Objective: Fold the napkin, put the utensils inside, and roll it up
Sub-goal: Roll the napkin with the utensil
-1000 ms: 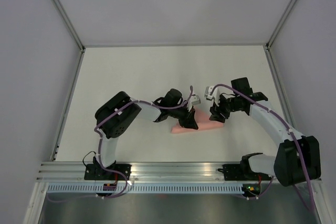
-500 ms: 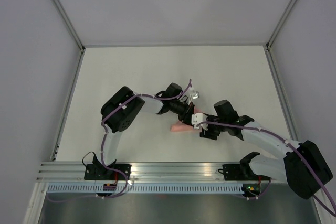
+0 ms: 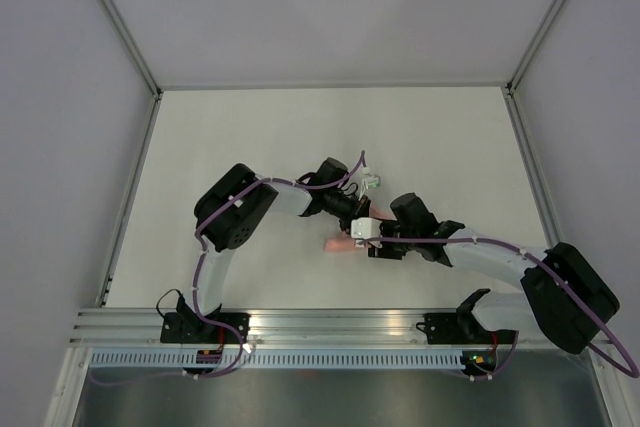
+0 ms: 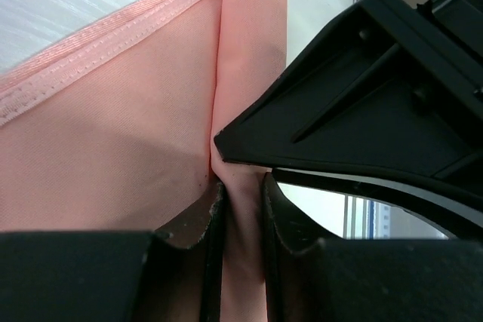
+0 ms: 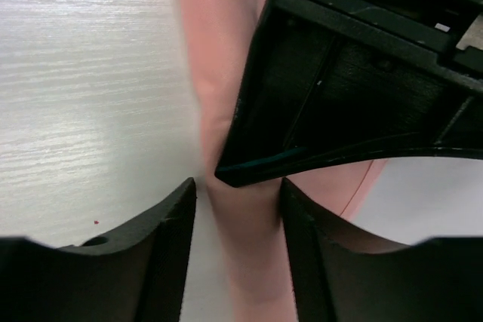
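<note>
The napkin (image 3: pixel 340 244) lies as a narrow pink roll on the white table, mostly covered by both grippers. My left gripper (image 3: pixel 358 223) comes from the far left; in the left wrist view it (image 4: pixel 243 209) is shut on a rolled fold of the napkin (image 4: pixel 113 156). My right gripper (image 3: pixel 372 243) meets it from the right. In the right wrist view it (image 5: pixel 236 209) is open and straddles the roll (image 5: pixel 219 73), with a gap on the left side. Each wrist view shows the other gripper's black finger close by. The utensils are hidden.
The white table (image 3: pixel 250 147) is ringed by grey walls, with a metal rail (image 3: pixel 330 327) along the near edge. The two arms almost touch over the napkin.
My right arm has moved a little left and toward the near side to meet the left gripper. The left gripper turned slightly. More of the napkin is covered.
</note>
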Controlling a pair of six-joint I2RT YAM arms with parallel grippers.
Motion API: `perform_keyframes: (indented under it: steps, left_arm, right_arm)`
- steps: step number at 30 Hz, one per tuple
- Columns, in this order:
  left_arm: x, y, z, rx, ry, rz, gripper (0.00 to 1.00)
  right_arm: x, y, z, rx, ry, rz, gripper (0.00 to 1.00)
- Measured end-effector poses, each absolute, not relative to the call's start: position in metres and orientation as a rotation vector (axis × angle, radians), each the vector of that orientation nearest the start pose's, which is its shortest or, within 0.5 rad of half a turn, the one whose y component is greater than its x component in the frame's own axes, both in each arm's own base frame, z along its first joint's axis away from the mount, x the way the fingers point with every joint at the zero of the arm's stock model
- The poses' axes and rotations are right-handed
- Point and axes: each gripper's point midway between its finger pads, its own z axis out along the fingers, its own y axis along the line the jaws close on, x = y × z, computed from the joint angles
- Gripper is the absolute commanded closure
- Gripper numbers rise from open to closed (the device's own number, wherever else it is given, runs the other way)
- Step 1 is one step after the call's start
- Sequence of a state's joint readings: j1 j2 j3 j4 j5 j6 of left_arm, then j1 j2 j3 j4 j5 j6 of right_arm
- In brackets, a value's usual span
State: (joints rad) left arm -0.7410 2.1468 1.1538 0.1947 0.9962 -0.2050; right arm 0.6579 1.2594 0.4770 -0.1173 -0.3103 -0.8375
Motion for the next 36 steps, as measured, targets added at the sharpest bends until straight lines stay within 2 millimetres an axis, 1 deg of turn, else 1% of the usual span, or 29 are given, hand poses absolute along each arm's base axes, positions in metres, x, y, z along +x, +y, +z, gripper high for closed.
perform_keyframes:
  steps: [2, 3, 5, 6, 8, 11, 13, 14, 16, 18, 21, 24, 26, 30, 34, 36]
  left_arm:
    - [0.214, -0.403, 0.018, 1.157, 2.192, -1.627, 0.89]
    - [0.214, -0.403, 0.018, 1.157, 2.193, -1.629, 0.84]
    - [0.214, -0.403, 0.018, 1.157, 2.195, -1.629, 0.78]
    - [0.214, -0.402, 0.018, 1.156, 2.197, -1.629, 0.72]
    - [0.214, -0.402, 0.018, 1.153, 2.199, -1.626, 0.67]
    - [0.214, -0.398, 0.019, 1.142, 2.209, -1.611, 0.61]
    - [0.216, -0.394, 0.021, 1.124, 2.219, -1.581, 0.52]
    - [0.216, -0.392, 0.023, 1.117, 2.221, -1.567, 0.5]
    - [0.218, -0.385, 0.026, 1.093, 2.23, -1.542, 0.5]
    - [0.224, -0.374, 0.027, 1.047, 2.253, -1.491, 0.51]
    - [0.239, -0.359, 0.029, 0.971, 2.277, -1.396, 0.51]
    - [0.254, -0.343, 0.034, 0.897, 2.274, -1.28, 0.51]
    - [0.26, -0.332, 0.041, 0.854, 2.251, -1.198, 0.51]
    - [0.267, -0.314, 0.059, 0.783, 2.16, -1.053, 0.52]
    - [0.27, -0.299, 0.078, 0.723, 2.053, -0.956, 0.52]
    - [0.271, -0.294, 0.085, 0.698, 1.999, -0.921, 0.51]
  right_arm:
    - [0.216, 0.196, 0.02, -1.75, 1.694, 0.295, 0.56]
    - [0.216, 0.196, 0.019, -1.749, 1.697, 0.293, 0.65]
    - [0.216, 0.196, 0.017, -1.754, 1.698, 0.293, 0.72]
    - [0.215, 0.196, 0.017, -1.757, 1.696, 0.294, 0.77]
    - [0.215, 0.197, 0.017, -1.759, 1.696, 0.295, 0.84]
    - [0.215, 0.198, 0.017, -1.764, 1.691, 0.301, 0.88]
    - [0.215, 0.199, 0.016, -1.766, 1.693, 0.304, 0.9]
    - [0.215, 0.199, 0.016, -1.768, 1.695, 0.305, 0.91]
    - [0.216, 0.2, 0.016, -1.774, 1.702, 0.31, 0.92]
    - [0.216, 0.201, 0.016, -1.785, 1.712, 0.32, 0.93]
    - [0.217, 0.201, 0.015, -1.802, 1.73, 0.343, 0.94]
    - [0.219, 0.202, 0.016, -1.817, 1.759, 0.384, 0.94]
    - [0.22, 0.202, 0.016, -1.83, 1.781, 0.416, 0.95]
    - [0.223, 0.201, 0.017, -1.858, 1.843, 0.522, 0.95]
    - [0.228, 0.199, 0.017, -1.869, 1.911, 0.636, 0.95]
    - [0.229, 0.197, 0.017, -1.875, 1.944, 0.7, 0.94]
